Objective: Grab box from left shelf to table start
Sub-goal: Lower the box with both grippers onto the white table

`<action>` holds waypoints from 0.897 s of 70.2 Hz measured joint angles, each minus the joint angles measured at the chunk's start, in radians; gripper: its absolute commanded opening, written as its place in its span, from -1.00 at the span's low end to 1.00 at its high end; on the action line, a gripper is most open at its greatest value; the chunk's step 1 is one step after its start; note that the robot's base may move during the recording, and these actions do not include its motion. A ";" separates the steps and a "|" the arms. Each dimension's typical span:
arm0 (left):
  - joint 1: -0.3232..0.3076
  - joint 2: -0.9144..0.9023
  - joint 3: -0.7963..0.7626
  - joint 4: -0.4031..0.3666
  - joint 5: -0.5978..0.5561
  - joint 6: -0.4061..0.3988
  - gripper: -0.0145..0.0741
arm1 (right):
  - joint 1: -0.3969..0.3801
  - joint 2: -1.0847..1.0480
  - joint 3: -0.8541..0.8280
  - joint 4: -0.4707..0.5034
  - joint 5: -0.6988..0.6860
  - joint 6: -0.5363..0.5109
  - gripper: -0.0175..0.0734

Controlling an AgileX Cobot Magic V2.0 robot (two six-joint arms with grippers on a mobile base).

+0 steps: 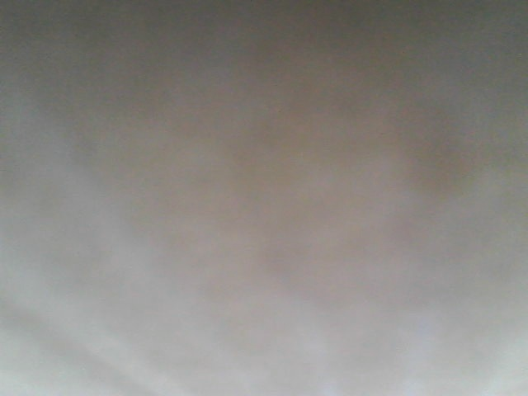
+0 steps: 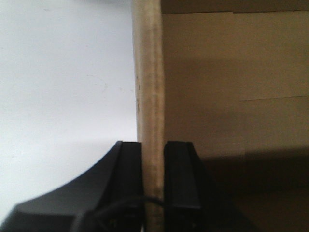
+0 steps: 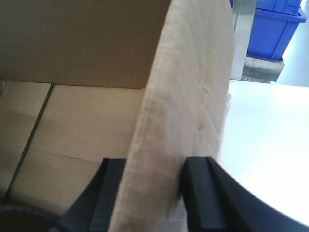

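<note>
Cardboard pinched from both sides: left jaws and right jaws are each closed tight on an upright wall of the box, with the white worktop just beside it. It looks off the shelf, I'd judge. Whether it rests down I cannot tell, and letting go remains.

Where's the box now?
The box is clamped, one wall in the left gripper, another in the right gripper, white surface alongside; blue bin beyond, right wrist view.

No readable txt, labels, brands or nos. in any view, front cam just grey blur, box cardboard plain in both wrist cams, blue bin shows no legible marking
</note>
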State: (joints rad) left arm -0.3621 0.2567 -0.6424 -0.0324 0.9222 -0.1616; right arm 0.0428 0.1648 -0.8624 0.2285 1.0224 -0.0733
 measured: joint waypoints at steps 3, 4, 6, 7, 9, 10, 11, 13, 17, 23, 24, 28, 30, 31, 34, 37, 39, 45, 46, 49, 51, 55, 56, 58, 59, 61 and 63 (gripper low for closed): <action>0.000 0.000 0.000 0.000 0.000 0.000 -0.88 | 0.000 0.000 0.000 0.000 0.000 0.000 -0.49; 0.000 0.000 0.000 0.000 0.000 0.000 -0.88 | 0.000 0.000 0.000 0.000 0.000 0.000 -0.49; 0.000 0.000 0.000 0.000 0.000 0.000 -0.88 | 0.000 0.000 0.000 0.000 0.000 0.000 -0.49; 0.000 0.000 0.000 0.000 0.000 0.000 -0.88 | 0.000 0.000 0.000 0.000 0.000 0.000 -0.49; 0.000 0.000 0.000 0.000 0.000 0.000 -0.88 | 0.000 0.000 0.000 0.000 0.000 0.000 -0.49; 0.000 0.000 0.000 0.000 0.000 0.000 -0.88 | 0.000 0.000 0.000 0.000 0.000 0.000 -0.49; 0.000 0.000 0.000 0.000 0.000 0.000 -0.88 | 0.000 0.000 0.000 0.000 0.000 0.000 -0.49; 0.000 0.000 0.000 0.000 0.000 0.000 -0.88 | 0.000 0.000 0.000 0.000 0.000 0.000 -0.49; 0.000 0.000 0.000 0.000 0.000 0.000 -0.88 | 0.000 0.000 0.000 0.000 0.000 0.000 -0.49; 0.000 0.000 0.000 0.000 0.000 0.000 -0.88 | 0.000 0.000 0.000 0.000 0.000 0.000 -0.49; 0.000 0.000 0.000 0.000 0.000 0.000 -0.88 | 0.000 0.000 0.000 0.000 0.000 0.000 -0.49; 0.000 0.000 0.000 0.000 0.000 0.000 -0.88 | 0.000 0.000 0.000 0.000 0.000 0.000 -0.49; 0.000 0.000 0.000 0.000 0.000 0.000 -0.88 | 0.000 0.000 0.000 0.000 0.000 0.000 -0.49; 0.000 0.000 0.000 0.000 0.000 0.000 -0.88 | 0.000 0.000 0.000 0.000 0.000 0.000 -0.49; 0.000 0.000 0.000 0.000 0.000 0.000 -0.88 | 0.000 0.000 0.000 0.000 0.000 0.000 -0.49; 0.000 0.000 0.000 0.000 0.000 0.000 -0.88 | 0.000 0.000 0.000 0.000 0.000 0.000 -0.49; 0.000 0.000 0.000 0.000 0.000 0.000 -0.88 | 0.000 0.000 0.000 0.000 0.000 0.000 -0.49; 0.000 0.000 0.000 0.000 0.000 0.000 -0.88 | 0.000 0.000 0.000 0.000 0.000 0.000 -0.49; 0.000 0.000 0.000 0.000 0.000 0.000 -0.88 | 0.000 0.000 0.000 0.000 0.000 0.000 -0.49; 0.000 0.000 0.000 0.000 0.000 0.000 -0.88 | 0.000 0.000 0.000 0.000 0.000 0.000 -0.49; 0.000 0.000 0.000 0.000 0.000 0.000 -0.88 | 0.000 0.000 0.000 0.000 0.000 0.000 -0.49; 0.000 0.000 0.000 0.000 0.000 0.000 -0.88 | 0.000 0.000 0.000 0.000 0.000 0.000 -0.49; 0.000 0.000 0.000 0.000 0.000 0.000 -0.88 | 0.000 0.000 0.000 0.000 0.000 0.000 -0.49; 0.000 0.000 0.000 0.000 0.000 0.000 -0.88 | 0.000 0.000 0.000 0.000 0.000 0.000 -0.49; 0.000 0.000 0.000 0.000 0.000 0.000 -0.88 | 0.000 0.000 0.000 0.000 0.000 0.000 -0.49; 0.000 0.000 0.000 0.000 -0.002 0.000 -0.88 | 0.000 0.000 0.000 0.000 0.000 0.000 -0.49; 0.000 0.000 0.000 0.000 -0.002 0.000 -0.88 | 0.000 0.000 0.000 0.000 0.000 0.000 -0.49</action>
State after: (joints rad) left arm -0.3621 0.2567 -0.6424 -0.0324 0.9198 -0.1616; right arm 0.0428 0.1648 -0.8624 0.2285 1.0224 -0.0733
